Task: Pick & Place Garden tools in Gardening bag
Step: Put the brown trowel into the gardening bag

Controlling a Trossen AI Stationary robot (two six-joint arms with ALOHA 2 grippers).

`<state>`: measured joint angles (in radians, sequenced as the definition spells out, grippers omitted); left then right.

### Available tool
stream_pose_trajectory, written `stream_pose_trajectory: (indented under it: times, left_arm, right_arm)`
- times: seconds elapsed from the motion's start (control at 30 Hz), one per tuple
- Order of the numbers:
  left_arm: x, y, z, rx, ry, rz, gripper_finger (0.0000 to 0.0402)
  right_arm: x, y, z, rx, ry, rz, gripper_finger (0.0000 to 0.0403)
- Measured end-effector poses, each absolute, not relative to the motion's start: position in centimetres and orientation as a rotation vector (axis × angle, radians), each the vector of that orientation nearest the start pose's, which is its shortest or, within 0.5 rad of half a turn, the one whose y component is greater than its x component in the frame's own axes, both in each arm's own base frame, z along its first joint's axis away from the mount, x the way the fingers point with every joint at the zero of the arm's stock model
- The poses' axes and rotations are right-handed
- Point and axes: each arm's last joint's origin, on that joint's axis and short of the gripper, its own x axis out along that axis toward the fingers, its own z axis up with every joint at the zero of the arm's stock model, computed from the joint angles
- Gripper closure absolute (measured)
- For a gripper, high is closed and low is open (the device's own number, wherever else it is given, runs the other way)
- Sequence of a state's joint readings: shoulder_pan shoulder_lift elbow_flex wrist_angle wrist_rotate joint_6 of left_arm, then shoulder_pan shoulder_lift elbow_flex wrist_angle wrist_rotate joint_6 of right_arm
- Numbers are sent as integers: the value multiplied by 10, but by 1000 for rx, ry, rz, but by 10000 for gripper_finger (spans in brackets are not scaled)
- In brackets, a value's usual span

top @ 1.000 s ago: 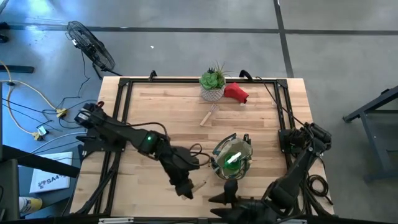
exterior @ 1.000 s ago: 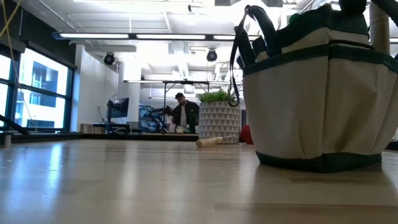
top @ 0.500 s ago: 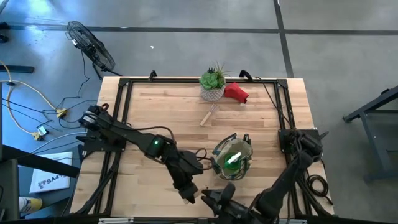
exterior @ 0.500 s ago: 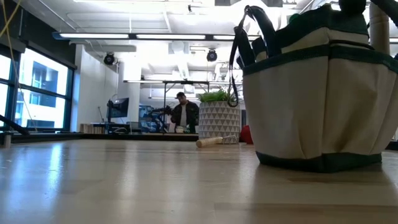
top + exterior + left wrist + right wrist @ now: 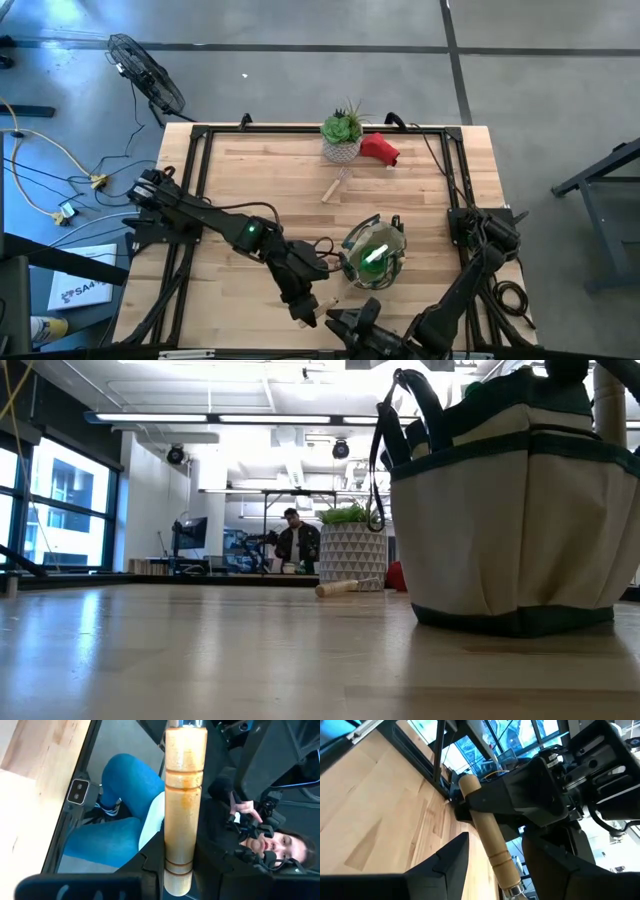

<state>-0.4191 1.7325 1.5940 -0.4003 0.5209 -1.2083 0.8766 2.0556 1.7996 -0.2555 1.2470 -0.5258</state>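
At the near edge of the desk (image 5: 230, 190), left of the middle, the left gripper (image 5: 308, 312) is holding a wooden-handled tool (image 5: 182, 800) by one end, its fingers closed on it; the left wrist view is showing the round pale handle with grooves running straight out from the gripper, with a person in blue trousers (image 5: 112, 820) sitting past the desk edge. Just beside it at the same near edge, the right gripper (image 5: 345, 322) is reaching toward the tool with its fingers (image 5: 445, 862) partly open, the handle lying between them in the right wrist view without either finger clearly touching it. Slightly farther in, right of the middle, the bag (image 5: 373, 254) is standing upright, tan canvas with a dark green rim and a green item showing inside; in the low view it is filling the right side, its loop handle (image 5: 395, 420) arching up. Toward the far edge, another wooden handle (image 5: 335, 187) is lying on the bare wood, tilted, just in front of the plant pot (image 5: 342, 138). The red item (image 5: 380, 148) is lying just right of the pot near the far edge. Beyond the desk, the low view is showing a person (image 5: 297, 543) far off in the room.
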Motion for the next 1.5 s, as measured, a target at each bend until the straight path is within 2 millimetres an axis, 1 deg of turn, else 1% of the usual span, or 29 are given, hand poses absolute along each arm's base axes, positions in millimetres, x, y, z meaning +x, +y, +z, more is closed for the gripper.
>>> stream_pose_trajectory:
  times: [0.3,0.47,0.6,0.7,0.97,1.3,1.5]
  left_arm:
    - [353,-173,342,-1105,1045,-476,337]
    - [353,-173,343,-1104,1042,-481,337]
    - [352,-173,342,-1103,1050,-474,337]
    - [352,-173,341,-1096,1053,-464,337]
    - [352,-172,340,-1097,1050,-448,337]
    - [354,-173,338,-1111,1060,-438,337]
    - [354,-173,338,-1111,1060,-441,337]
  right_arm:
    - [331,324,295,-961,370,-319,227]
    - [331,324,295,-902,356,-330,227]
    - [330,327,294,-907,360,-249,228]
    - [330,328,293,-898,361,-203,236]
    - [331,327,292,-894,364,-193,267]
    - [339,315,289,-892,407,-216,261]
    - [339,314,289,-894,408,-225,266]
